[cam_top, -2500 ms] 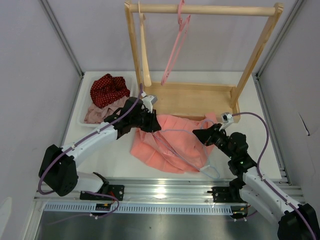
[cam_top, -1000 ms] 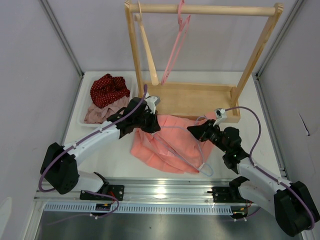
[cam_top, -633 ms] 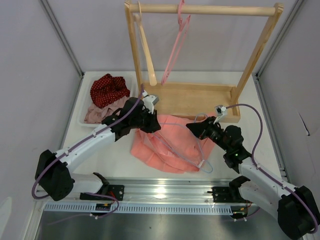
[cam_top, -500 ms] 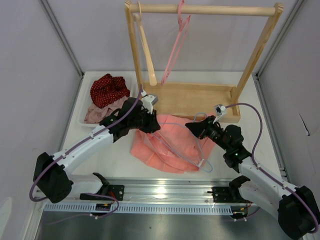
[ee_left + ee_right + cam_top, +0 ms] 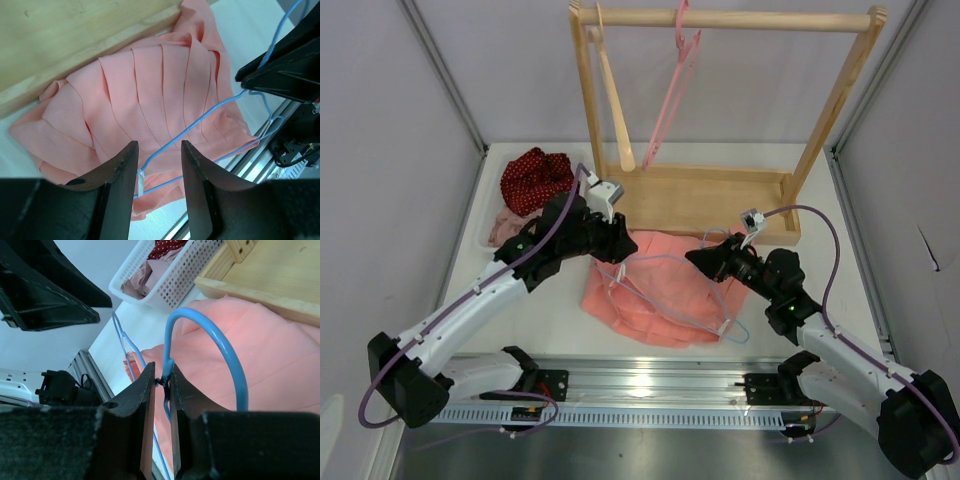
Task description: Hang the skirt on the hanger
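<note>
From above, the salmon-pink pleated fabric skirt (image 5: 660, 290) lies spread on the table just in front of the wooden clothes rack (image 5: 705, 195). The thin pale blue hanger (image 5: 734, 330) is held above the skirt. The left gripper (image 5: 620, 245) hovers over the skirt's left end. The right gripper (image 5: 698, 258) is at the hanger's hook end.

Left wrist view: the fingers (image 5: 120, 170) are spread wide and grip nothing. A corner of the hanger (image 5: 200, 122) shows in the gap, over the skirt (image 5: 150, 80).

Right wrist view: the fingers (image 5: 145, 390) pinch the hanger's neck (image 5: 220, 345) tightly. Behind are the skirt (image 5: 270, 355) and a white plastic mesh basket (image 5: 165, 285) beside the rack (image 5: 280, 270).
</note>
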`<state>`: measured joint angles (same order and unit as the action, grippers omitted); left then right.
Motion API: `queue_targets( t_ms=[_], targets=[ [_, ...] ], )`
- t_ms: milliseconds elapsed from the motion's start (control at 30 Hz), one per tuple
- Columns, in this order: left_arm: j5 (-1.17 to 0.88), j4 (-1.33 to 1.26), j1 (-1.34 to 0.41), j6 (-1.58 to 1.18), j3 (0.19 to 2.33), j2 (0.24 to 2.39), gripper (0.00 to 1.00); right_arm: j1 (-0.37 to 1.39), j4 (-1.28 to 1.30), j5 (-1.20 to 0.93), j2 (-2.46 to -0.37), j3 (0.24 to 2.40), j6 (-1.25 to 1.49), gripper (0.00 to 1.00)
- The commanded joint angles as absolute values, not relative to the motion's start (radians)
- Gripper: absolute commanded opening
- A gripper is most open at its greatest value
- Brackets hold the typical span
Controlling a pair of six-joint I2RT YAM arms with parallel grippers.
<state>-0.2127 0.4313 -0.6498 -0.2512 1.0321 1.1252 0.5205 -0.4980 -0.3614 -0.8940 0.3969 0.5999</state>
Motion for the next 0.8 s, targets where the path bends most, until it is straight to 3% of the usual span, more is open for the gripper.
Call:
queue_targets(
  t_ms=[0, 233, 767],
  targets=[
    [-0.212, 0.448, -0.652, -0.213, 1.092, 1.078, 0.45, 0.528, -0.532, -0.403, -0.896, 0.449, 0.587, 0.0],
    [-0.302, 0.437, -0.65, -0.163, 1.121, 1.052, 0.51, 0.526, -0.5, -0.455, -0.899, 0.492, 0.557, 0.0],
    [-0.581, 0.325, -0.683, -0.091, 1.192, 1.253, 0.57, 0.541, -0.451, -0.565, -0.913, 0.581, 0.538, 0.0]
  ],
)
